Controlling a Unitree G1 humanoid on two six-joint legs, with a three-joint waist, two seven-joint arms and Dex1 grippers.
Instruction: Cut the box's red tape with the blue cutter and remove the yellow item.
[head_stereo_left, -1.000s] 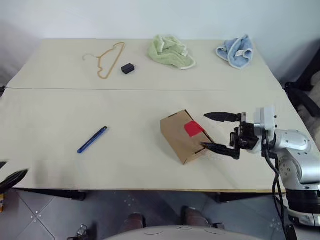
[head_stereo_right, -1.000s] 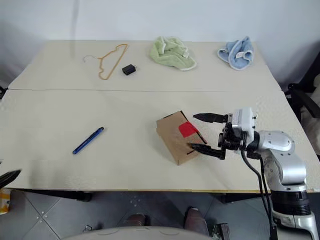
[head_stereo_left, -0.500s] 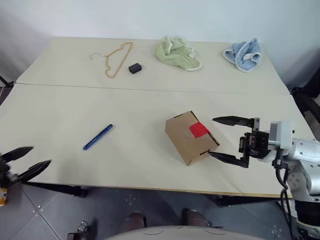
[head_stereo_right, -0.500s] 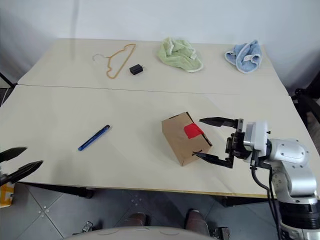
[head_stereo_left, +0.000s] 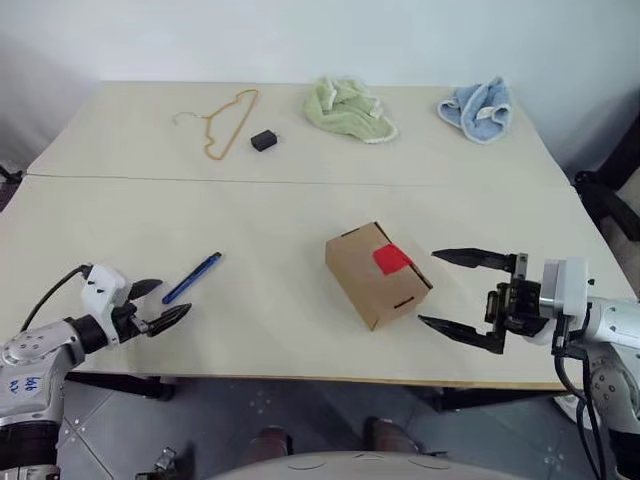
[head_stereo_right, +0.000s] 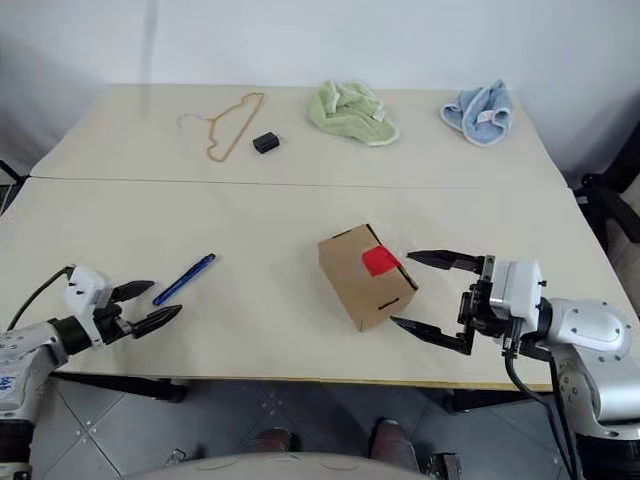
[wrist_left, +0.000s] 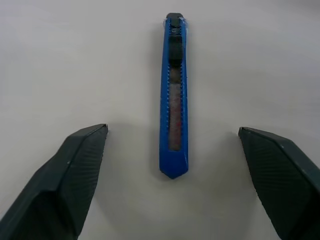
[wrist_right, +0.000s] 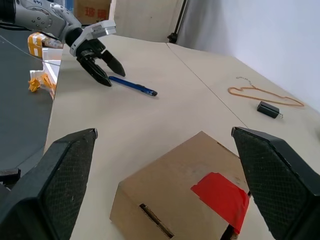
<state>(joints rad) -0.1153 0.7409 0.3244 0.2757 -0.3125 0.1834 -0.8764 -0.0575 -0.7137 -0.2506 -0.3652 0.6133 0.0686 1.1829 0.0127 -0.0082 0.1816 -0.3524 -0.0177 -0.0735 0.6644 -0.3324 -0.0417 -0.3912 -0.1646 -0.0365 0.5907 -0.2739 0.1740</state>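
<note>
The table (head_stereo_left: 300, 200) carries the box (head_stereo_left: 375, 275), sealed by the red tape (head_stereo_left: 392, 260). The right end effector (head_stereo_left: 470, 300) waits wide just beside the box, likely to steady it. Well apart from the box, the left end effector (head_stereo_left: 160, 305) stands wide, lined up with the blue cutter (wrist_left: 174, 95) for pickup.

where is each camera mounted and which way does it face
Head, both eyes: look forward and down at the table; both arms show, left hand, right hand by the box.
Left wrist: looks along its open fingers at the blue cutter.
Right wrist: looks over the box and red tape.
Shared: right wrist also catches cutter and left hand.
</note>
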